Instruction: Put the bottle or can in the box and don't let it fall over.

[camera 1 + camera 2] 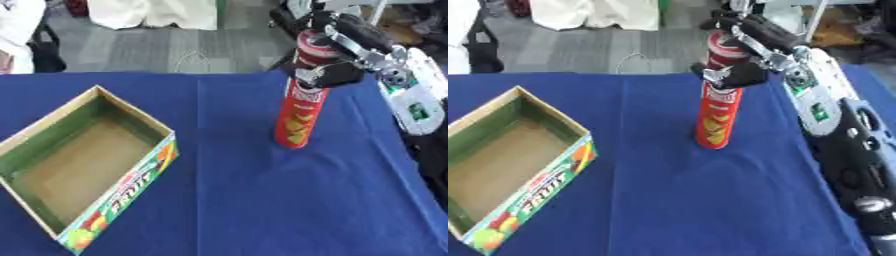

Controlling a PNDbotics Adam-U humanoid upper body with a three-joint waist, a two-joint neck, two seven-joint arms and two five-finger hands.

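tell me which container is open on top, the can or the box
The box: its top is open, inside bare. The red can stands shut in the right hand.

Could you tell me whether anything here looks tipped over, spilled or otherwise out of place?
Nothing stands out. The red can stands upright on the blue cloth, held near its top by the right hand. The empty box sits apart to its left.
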